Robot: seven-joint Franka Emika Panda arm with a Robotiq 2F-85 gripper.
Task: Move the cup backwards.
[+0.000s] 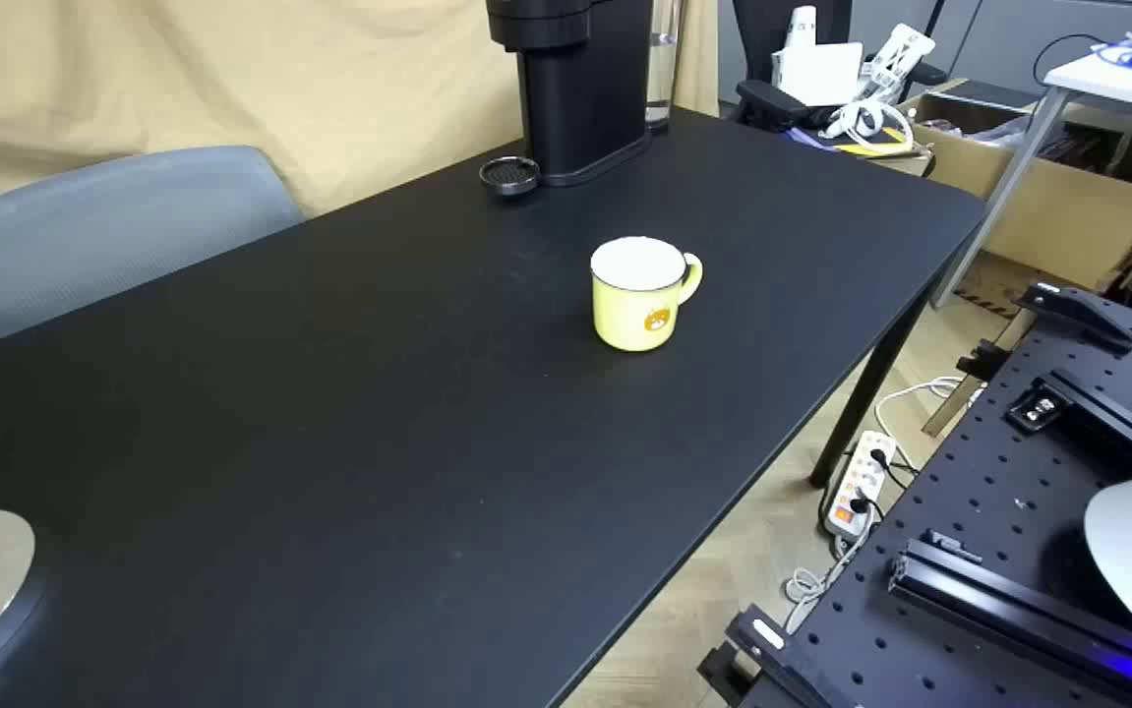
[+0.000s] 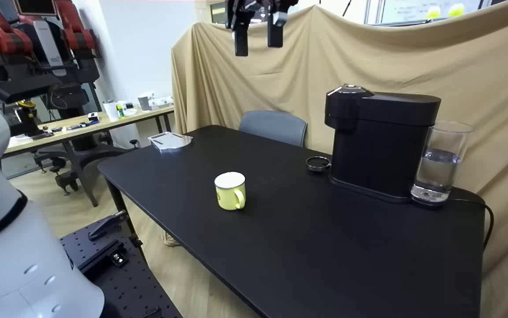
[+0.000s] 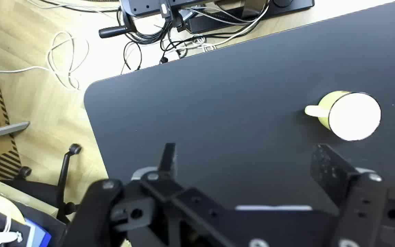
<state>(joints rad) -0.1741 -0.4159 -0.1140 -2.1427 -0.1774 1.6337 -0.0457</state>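
The cup [image 1: 636, 295] is a small pale yellow mug with a white inside, a loop handle and a small orange print. It stands upright on the black table [image 1: 329, 472]. It also shows in an exterior view [image 2: 230, 191] and at the right of the wrist view [image 3: 351, 115], its handle pointing left there. My gripper [image 2: 258, 44] hangs high above the table at the top of an exterior view. Its two fingers are wide apart with nothing between them, as the wrist view also shows [image 3: 244, 154]. The gripper is apart from the cup and above it.
A black coffee machine [image 2: 381, 145] with a round drip tray [image 2: 318, 163] and a glass water tank [image 2: 441, 163] stands on the table. A grey plate-like object [image 2: 170, 140] lies at the table's end. A chair [image 2: 273, 126] stands behind the table.
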